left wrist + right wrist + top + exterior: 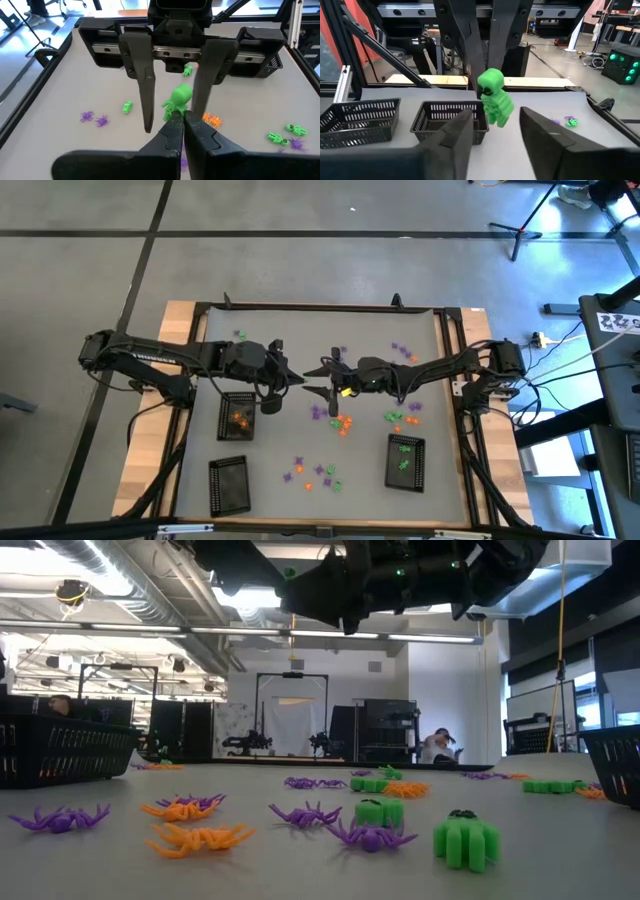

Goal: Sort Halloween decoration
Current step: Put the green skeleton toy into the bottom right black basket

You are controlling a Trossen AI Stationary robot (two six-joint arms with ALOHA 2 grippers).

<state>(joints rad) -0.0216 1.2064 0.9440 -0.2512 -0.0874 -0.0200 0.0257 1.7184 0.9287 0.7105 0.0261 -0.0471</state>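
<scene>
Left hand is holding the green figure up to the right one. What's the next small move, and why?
Probably close the right hand on the small green plastic skeleton figure: it sits between that hand's open fingers, pinched by the shut left hand.

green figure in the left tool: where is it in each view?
High view: too small to make out, at table centre where left tool meets right tool.
Low view: not made out.
Left wrist view: green figure at centre, pinched at the shut tips.
Right wrist view: centre, ahead of the open right tool.
Shared landmark: the left tool gripping it.
</scene>
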